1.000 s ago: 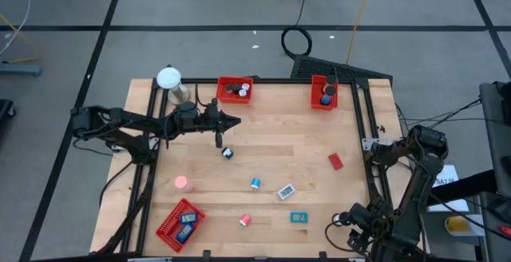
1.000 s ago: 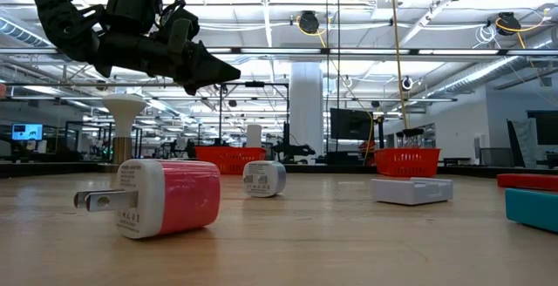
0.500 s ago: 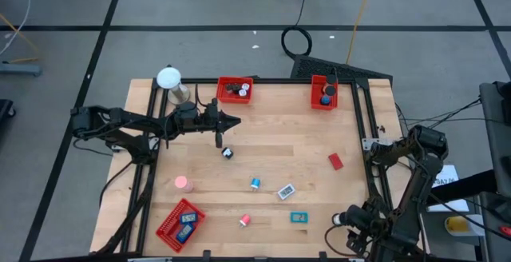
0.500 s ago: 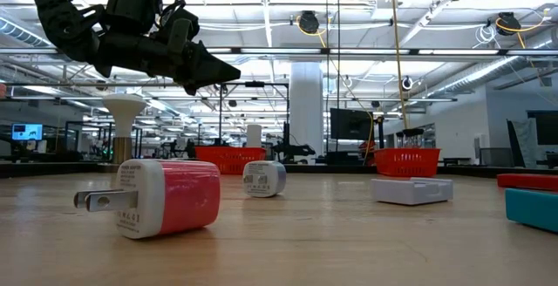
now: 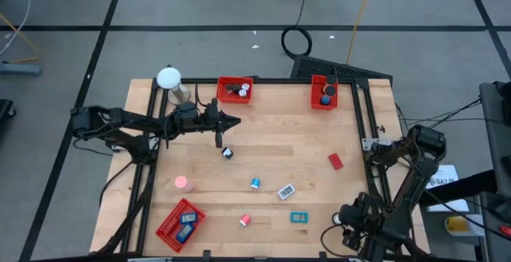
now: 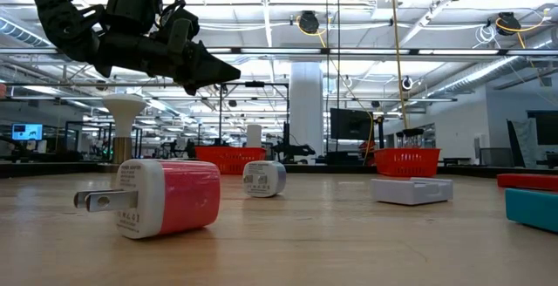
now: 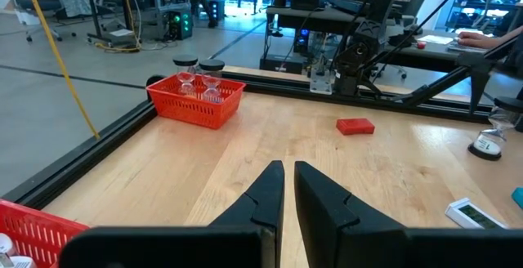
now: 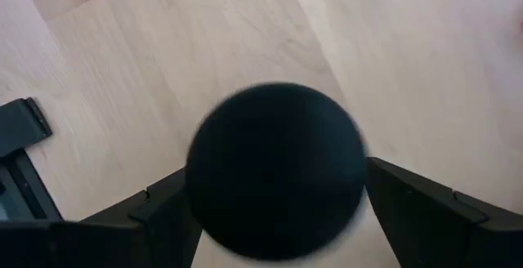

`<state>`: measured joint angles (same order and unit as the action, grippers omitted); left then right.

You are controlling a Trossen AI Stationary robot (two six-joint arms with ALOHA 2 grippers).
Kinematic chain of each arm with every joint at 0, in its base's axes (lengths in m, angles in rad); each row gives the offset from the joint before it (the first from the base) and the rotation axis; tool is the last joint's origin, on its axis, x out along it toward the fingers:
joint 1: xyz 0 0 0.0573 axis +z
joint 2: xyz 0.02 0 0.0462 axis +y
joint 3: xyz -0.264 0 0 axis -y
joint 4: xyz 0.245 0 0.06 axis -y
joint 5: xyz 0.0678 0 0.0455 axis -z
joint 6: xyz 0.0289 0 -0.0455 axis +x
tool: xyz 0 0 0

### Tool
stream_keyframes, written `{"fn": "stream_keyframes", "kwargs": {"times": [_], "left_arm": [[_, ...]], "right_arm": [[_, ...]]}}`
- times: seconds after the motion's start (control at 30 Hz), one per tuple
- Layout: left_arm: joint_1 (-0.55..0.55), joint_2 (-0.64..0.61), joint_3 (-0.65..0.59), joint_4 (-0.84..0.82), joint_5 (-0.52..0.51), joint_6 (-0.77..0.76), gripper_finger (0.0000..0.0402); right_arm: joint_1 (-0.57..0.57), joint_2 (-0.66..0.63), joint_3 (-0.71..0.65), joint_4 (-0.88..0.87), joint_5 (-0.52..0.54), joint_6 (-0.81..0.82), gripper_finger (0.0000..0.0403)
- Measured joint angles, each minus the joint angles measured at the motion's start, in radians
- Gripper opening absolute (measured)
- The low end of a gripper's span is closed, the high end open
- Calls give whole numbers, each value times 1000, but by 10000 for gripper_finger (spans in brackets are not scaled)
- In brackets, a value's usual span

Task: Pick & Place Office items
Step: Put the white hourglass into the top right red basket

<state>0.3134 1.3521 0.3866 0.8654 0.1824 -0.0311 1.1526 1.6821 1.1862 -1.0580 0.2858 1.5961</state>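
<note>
Small office items lie scattered on the wooden table [image 5: 271,134]: a pink plug [image 5: 184,184], a blue-white plug [image 5: 255,184], a white flat piece [image 5: 286,191], a red block [image 5: 335,161], a teal piece [image 5: 299,218]. My left gripper [image 5: 235,121] hangs shut above the table's far left part, pointing level toward the right. My right gripper [image 5: 345,228] points down over the near right corner, fingers wide apart. In the right wrist view a black round thing [image 8: 274,170] fills the gap between them. My right gripper's fingers [image 8: 163,211] stand on either side of the black round thing, coming from above. I cannot tell whether they touch it, or whether it rests on the table.
Red mesh trays stand at the far middle [image 5: 235,90], the far right [image 5: 323,93] and the near left [image 5: 180,224]. A white ball on a stand [image 5: 169,78] is at the far left corner. A black frame rail [image 5: 371,146] runs along the right edge.
My right gripper has sunk a little over the near right corner and its wrist has rolled; its fingers have stayed wide apart.
</note>
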Motion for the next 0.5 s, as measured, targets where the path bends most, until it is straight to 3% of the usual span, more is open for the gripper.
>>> {"fn": "stream_keyframes", "kwargs": {"times": [0.5], "left_arm": [[0, 0, 0, 0, 0, 0, 31]], "right_arm": [[-34, -11, -47, 86, 1, -109, 181]]}}
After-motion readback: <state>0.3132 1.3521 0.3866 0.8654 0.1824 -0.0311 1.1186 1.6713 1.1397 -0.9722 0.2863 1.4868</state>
